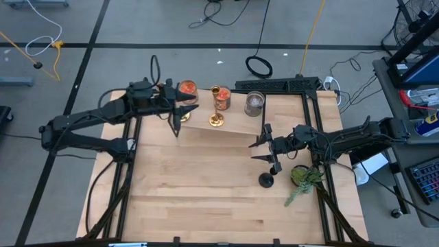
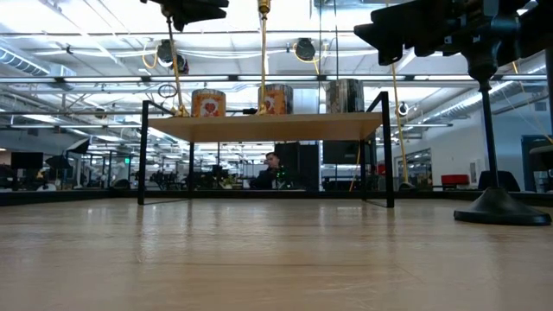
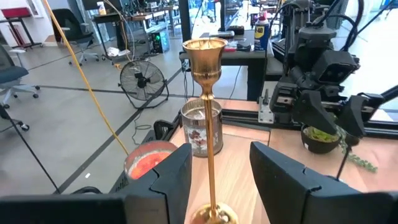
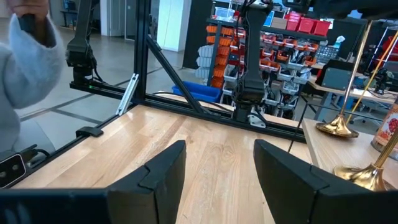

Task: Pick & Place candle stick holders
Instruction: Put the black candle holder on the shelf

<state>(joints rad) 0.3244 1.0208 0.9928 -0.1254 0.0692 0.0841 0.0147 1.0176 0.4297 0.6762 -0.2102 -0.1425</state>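
Observation:
Two brass-gold candle stick holders stand by their round bases on a raised wooden shelf (image 2: 268, 128) at the table's far side, one (image 1: 216, 120) mid-shelf and one (image 1: 184, 116) under my left gripper. My left gripper (image 1: 182, 118) is open above the shelf. In the left wrist view a brass holder (image 3: 208, 124) stands upright ahead of the gap between the fingers, touching neither. The black holder (image 1: 266, 180) stands on the table by its base (image 2: 497, 210). My right gripper (image 1: 267, 145) is open and empty, just to its far side and higher.
On the shelf stand two orange jar candles (image 1: 186, 89) (image 1: 221, 96) and a grey jar candle (image 1: 254, 103). A potted plant (image 1: 302, 177) sits right of the black holder. A person's grey sleeve (image 4: 31, 62) shows beyond the table's near edge.

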